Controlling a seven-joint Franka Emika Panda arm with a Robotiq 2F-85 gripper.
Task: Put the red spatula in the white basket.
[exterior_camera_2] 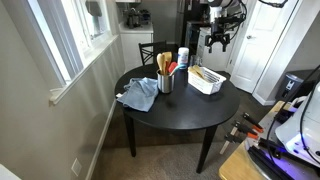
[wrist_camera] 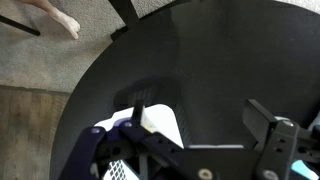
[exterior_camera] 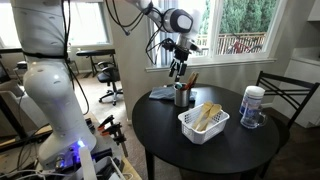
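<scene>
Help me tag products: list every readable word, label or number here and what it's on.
No text is readable in any view.
White-lidded jar: any label is too small and blurred to read.
White basket, utensil cup: no print visible.

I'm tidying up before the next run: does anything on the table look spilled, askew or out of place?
Only the blue cloth stands out: it lies crumpled near the edge of the table, beside the silver cup. Nothing looks spilled or tipped; the white basket and jar stand upright.
</scene>
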